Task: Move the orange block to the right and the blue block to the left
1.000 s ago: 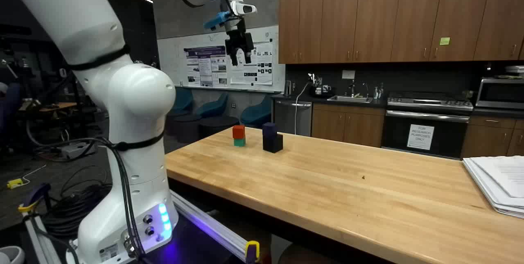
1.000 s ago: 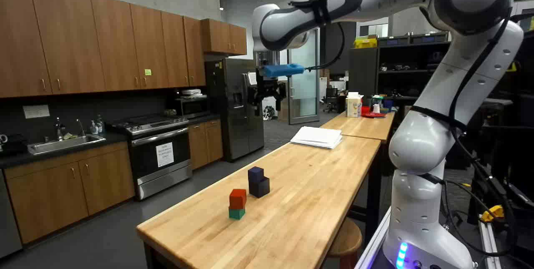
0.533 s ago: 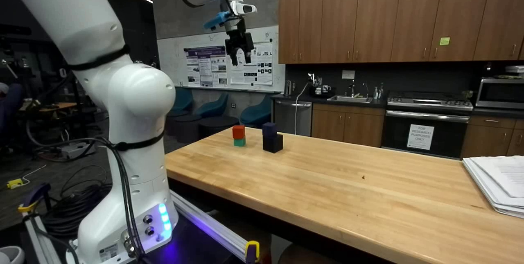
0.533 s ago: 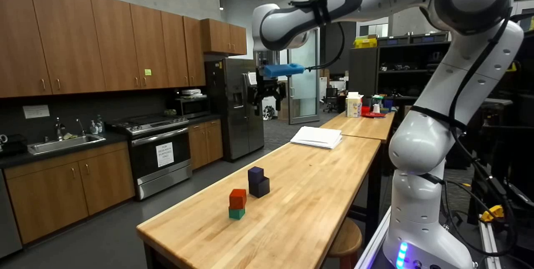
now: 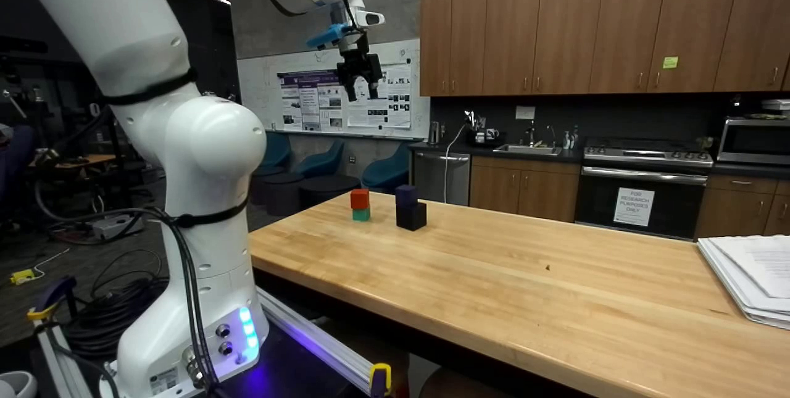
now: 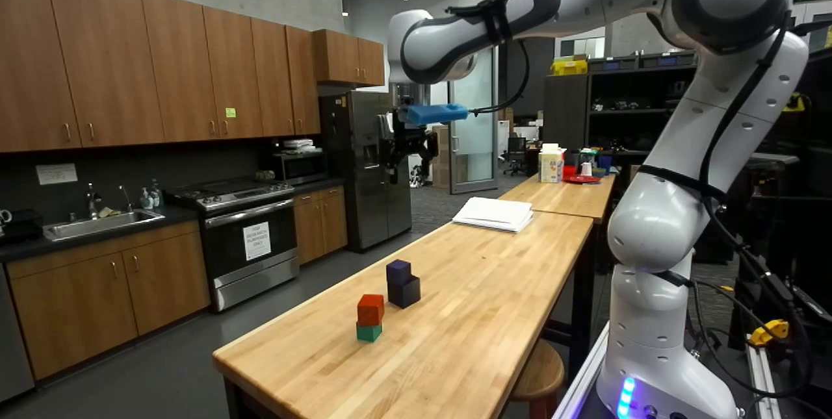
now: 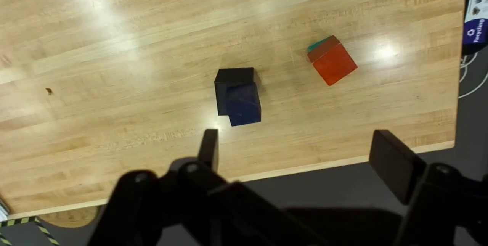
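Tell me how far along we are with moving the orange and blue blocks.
Done: no move I can confirm; the orange block sits on the green block, the blue block on the black block. In hand: nothing; the claw hangs open and empty, higher than the blocks. Remaining: likely both moves, since orange and blue sit ungripped.

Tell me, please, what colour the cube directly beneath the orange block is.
Teal green; that lower cube shows best in an exterior view.
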Robot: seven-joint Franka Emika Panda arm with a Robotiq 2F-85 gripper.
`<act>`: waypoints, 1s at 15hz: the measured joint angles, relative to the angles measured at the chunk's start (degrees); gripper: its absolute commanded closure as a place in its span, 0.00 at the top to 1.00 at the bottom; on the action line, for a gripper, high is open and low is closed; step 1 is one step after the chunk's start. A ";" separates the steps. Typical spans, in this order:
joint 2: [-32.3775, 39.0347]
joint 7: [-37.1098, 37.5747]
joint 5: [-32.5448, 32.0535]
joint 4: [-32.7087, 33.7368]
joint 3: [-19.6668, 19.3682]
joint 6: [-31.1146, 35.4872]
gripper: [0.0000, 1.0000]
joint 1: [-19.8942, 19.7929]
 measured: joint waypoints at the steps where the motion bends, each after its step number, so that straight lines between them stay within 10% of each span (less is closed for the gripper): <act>1: 0.69 -0.65 -0.08 -0.03 0.01 1.13 1.00 0.36; 15: 15.28 -12.37 -1.79 -0.20 -0.60 17.88 1.00 3.37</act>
